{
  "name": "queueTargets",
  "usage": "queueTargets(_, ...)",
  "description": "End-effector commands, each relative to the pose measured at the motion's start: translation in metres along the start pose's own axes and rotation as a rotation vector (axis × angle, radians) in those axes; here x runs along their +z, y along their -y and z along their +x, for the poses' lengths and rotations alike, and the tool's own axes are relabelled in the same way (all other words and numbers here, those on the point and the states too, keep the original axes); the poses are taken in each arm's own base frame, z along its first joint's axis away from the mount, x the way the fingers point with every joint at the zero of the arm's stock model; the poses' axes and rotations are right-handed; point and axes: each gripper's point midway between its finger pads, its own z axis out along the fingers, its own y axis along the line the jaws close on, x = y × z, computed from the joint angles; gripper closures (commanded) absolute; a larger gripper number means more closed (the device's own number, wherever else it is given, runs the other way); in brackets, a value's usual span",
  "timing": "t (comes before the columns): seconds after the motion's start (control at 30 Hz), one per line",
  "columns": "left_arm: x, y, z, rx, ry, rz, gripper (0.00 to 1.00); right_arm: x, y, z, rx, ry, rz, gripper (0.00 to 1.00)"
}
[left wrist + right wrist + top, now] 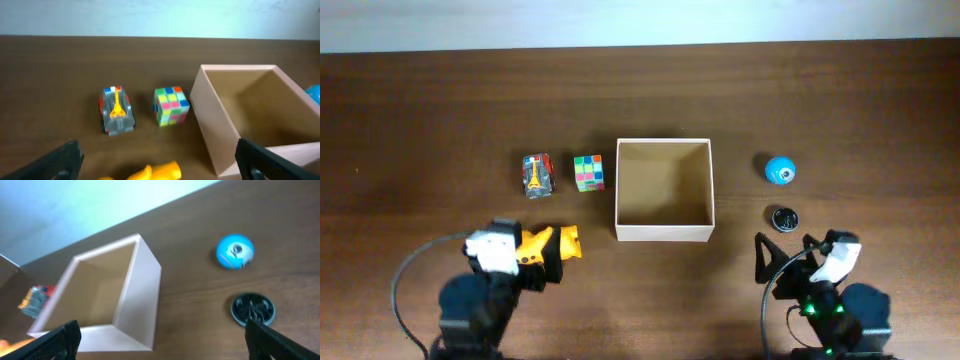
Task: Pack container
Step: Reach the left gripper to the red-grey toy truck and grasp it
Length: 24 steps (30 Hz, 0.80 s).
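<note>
The container (664, 232) is a square open-top box with white walls and a tan inside, standing mid-table; I see nothing in it. It also shows in the left wrist view (220, 130) and the right wrist view (142, 300). My left gripper (548, 258) is open, left of the box's front corner. A yellow toy (560, 242) lies on the table below its jaws (165, 162) without touching them; the toy (155, 172) is partly cut off at the frame edge. My right gripper (785, 255) is open and empty (165, 347), just in front of a dark round disc (783, 218).
A toy car (537, 175) and a colour cube (588, 172) sit left of the box, seen too in the left wrist view as car (116, 111) and cube (170, 105). A blue ball (779, 170) and the disc (252, 308) lie right of it.
</note>
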Motion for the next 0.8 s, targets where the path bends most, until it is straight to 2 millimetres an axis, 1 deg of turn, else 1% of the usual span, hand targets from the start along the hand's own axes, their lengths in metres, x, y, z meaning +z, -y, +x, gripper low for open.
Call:
queueTargets(0.0,0.004,0.006,-0.045,0.002,-0.010,0.014,0.01,-0.009,-0.018,-0.037,0.007,-0.005,-0.002,0.01)
queueTargets(0.07,0.012,0.007,-0.061,0.027,-0.059,0.010,0.01,-0.007,-0.023,-0.051,-0.027,-0.060,0.019,0.01)
queueTargets(0.17,0.026,0.001,-0.078,0.033,-0.161,-0.011,0.01,0.000,-0.028,-0.068,-0.083,-0.160,0.054,0.01)
queueTargets(0.23,0.036,-0.007,-0.086,0.011,-0.227,-0.038,0.01,0.005,-0.024,-0.082,-0.098,-0.226,0.115,0.02)
queueTargets(0.27,0.043,-0.017,-0.090,-0.008,-0.277,-0.063,0.01,0.010,-0.020,-0.092,-0.090,-0.272,0.167,0.01)
queueTargets(0.37,0.059,-0.037,-0.091,-0.040,-0.387,-0.106,0.01,0.024,-0.012,-0.109,-0.077,-0.364,0.259,0.01)
queueTargets(0.47,0.083,-0.044,-0.083,0.012,-0.475,-0.034,0.01,0.042,0.002,-0.112,-0.067,-0.462,0.339,0.01)
queueTargets(0.53,0.102,-0.048,-0.070,-0.011,-0.526,-0.010,0.01,0.055,0.014,-0.107,-0.050,-0.527,0.385,0.01)
queueTargets(0.63,0.120,-0.054,-0.041,-0.038,-0.622,-0.006,0.01,0.072,0.036,-0.091,-0.011,-0.620,0.433,0.01)
queueTargets(0.7,0.133,-0.059,-0.019,-0.056,-0.689,-0.007,0.01,0.083,0.058,-0.070,0.043,-0.712,0.483,0.01)
queueTargets(0.77,0.141,-0.063,-0.005,-0.064,-0.726,-0.010,0.01,0.088,0.074,-0.056,0.083,-0.776,0.512,0.01)
